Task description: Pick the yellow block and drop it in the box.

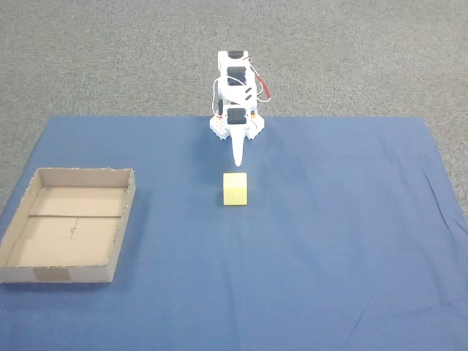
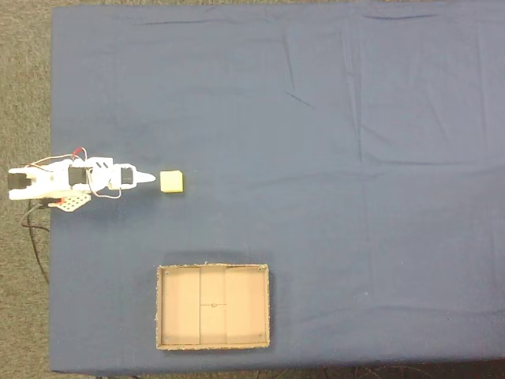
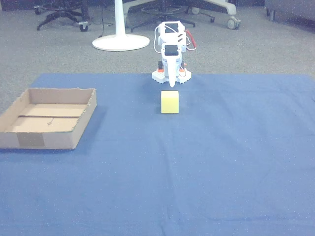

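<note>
The yellow block (image 1: 235, 189) (image 2: 172, 181) (image 3: 170, 102) is a small pale-yellow cube resting on the blue cloth, just in front of the arm. My gripper (image 1: 238, 159) (image 2: 150, 179) (image 3: 171, 83) is shut, its white fingers together in a point aimed at the block, a short gap away. Nothing is held. The box (image 1: 124, 219) (image 2: 265, 308) (image 3: 84, 120), a shallow brown cardboard tray, sits empty at the left in a fixed view and in the other view.
A blue cloth (image 1: 329, 241) covers the table, with grey carpet (image 1: 110, 58) beyond it. The arm's white base (image 1: 235, 126) stands at the cloth's far edge. A white stand and chair bases (image 3: 120, 39) are on the floor behind.
</note>
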You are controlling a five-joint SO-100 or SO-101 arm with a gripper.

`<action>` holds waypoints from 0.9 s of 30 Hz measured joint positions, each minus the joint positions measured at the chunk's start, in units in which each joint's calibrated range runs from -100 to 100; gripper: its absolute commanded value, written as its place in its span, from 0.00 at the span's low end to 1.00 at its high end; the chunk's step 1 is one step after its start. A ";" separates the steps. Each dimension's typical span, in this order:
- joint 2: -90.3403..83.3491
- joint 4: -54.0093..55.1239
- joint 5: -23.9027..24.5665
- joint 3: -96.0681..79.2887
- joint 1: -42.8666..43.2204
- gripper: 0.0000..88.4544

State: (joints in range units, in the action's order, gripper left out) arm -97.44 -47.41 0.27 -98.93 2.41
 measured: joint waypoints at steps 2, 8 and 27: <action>0.00 0.00 0.00 0.00 -0.41 0.00; 0.00 0.00 0.00 0.00 -1.31 0.00; 48.93 -19.36 -3.57 41.40 -5.64 0.55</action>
State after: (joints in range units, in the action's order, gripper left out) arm -48.51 -66.77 -3.30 -57.53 -3.23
